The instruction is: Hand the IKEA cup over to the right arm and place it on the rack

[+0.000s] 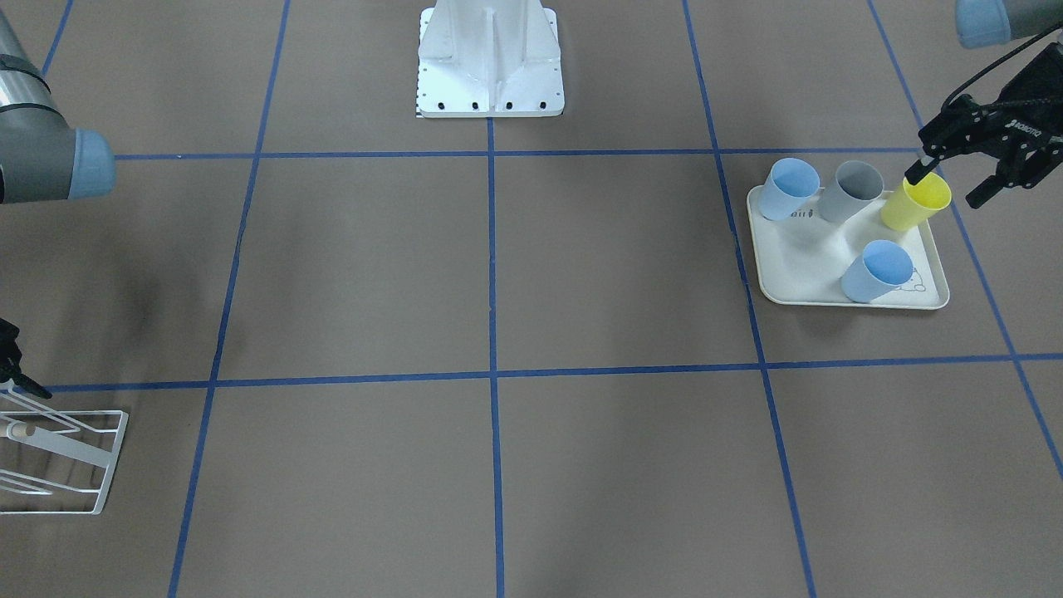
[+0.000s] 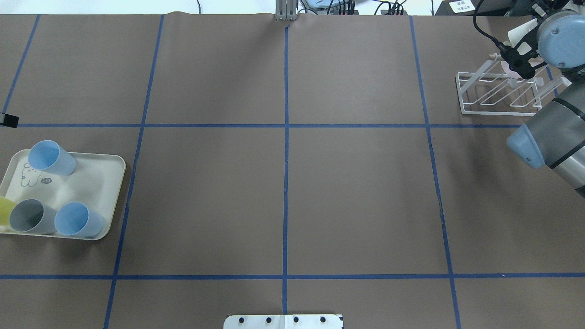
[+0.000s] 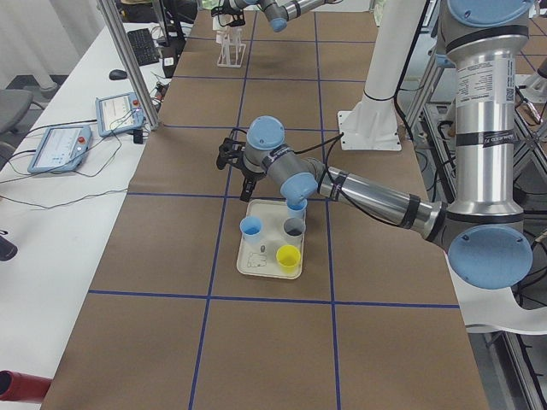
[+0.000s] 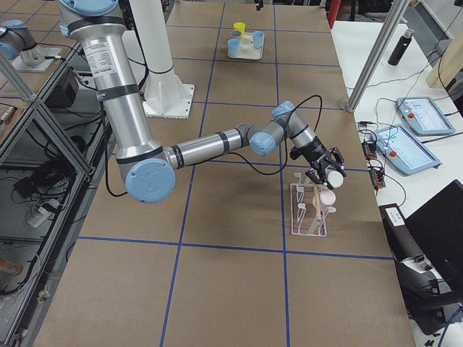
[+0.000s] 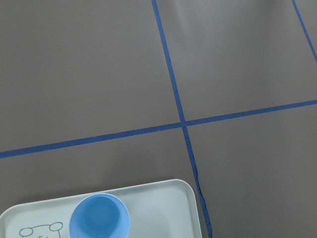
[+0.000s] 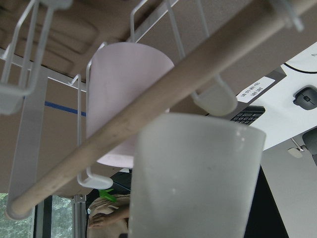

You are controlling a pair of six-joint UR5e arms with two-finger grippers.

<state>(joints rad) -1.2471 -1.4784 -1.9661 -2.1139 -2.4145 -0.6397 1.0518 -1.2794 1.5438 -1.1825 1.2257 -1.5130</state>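
Cup (image 6: 198, 178), frosted white, clamped in right pincer (image 4: 324, 171) at wire rack (image 6: 99, 145); left pincer (image 1: 944, 188) splayed.

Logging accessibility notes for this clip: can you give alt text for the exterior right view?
The right gripper holds a white cup over the rack, where a pink cup sits. A tray of cups lies at the far end.
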